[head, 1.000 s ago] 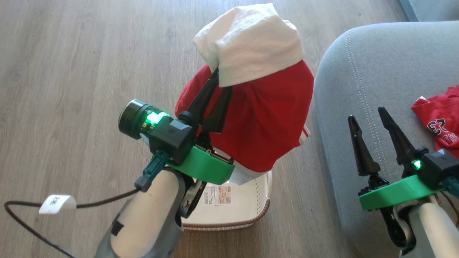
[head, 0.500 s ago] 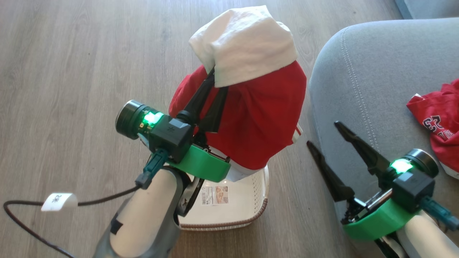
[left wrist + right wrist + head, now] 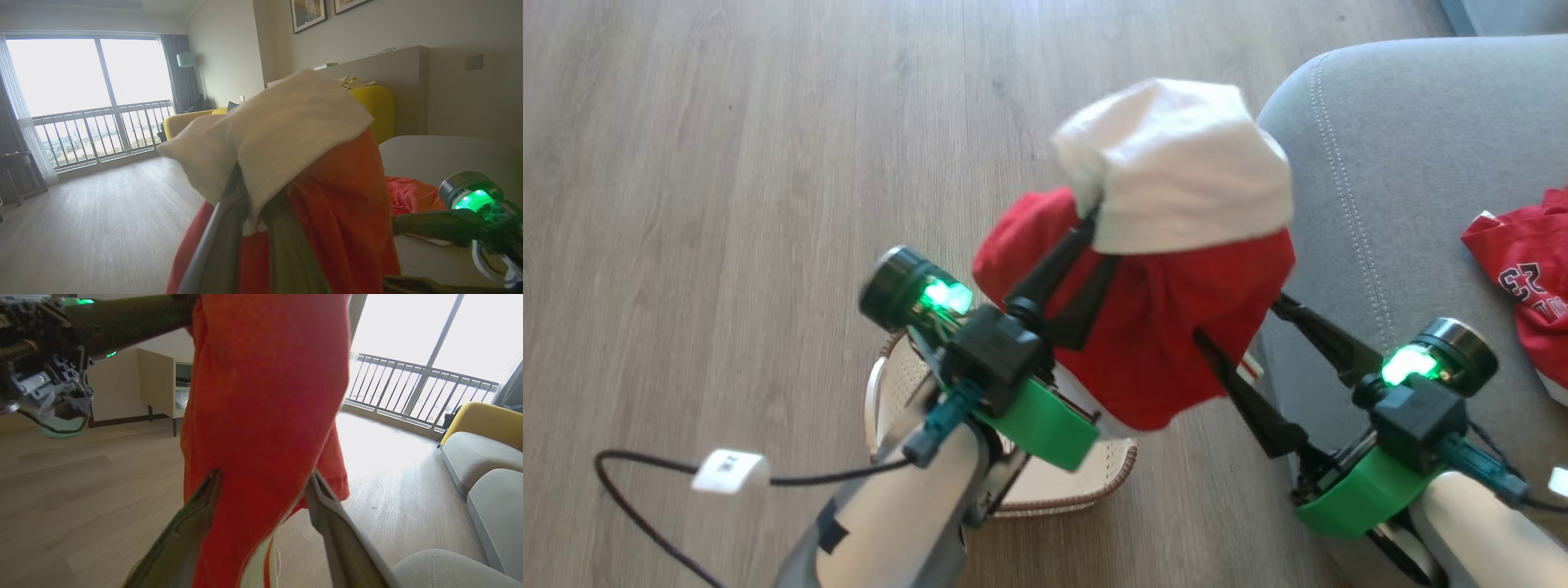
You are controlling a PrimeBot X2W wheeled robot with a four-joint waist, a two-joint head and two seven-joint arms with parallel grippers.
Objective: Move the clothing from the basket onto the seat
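Note:
My left gripper (image 3: 1092, 224) is shut on the clothing (image 3: 1168, 327), a red garment with a white panel on top, which it holds up in the air beside the grey seat (image 3: 1405, 163). The fabric hangs over the cream basket (image 3: 1123, 474), which sits on the floor mostly hidden under my left arm. My right gripper (image 3: 1235, 316) is open, its two fingers either side of the garment's lower right fold; in the right wrist view the red cloth (image 3: 261, 396) hangs between the spread fingers (image 3: 327, 510). A second red garment (image 3: 1527, 286) lies on the seat.
A black cable with a white tag (image 3: 727, 469) trails across the wooden floor (image 3: 727, 163) at lower left. A yellow sofa (image 3: 376, 106) and a balcony window (image 3: 90, 90) are far off. A low cabinet (image 3: 159, 384) stands against the wall.
My left gripper has carried the garment right, toward the seat. My right gripper swung left and now has its open fingers around the hanging fabric.

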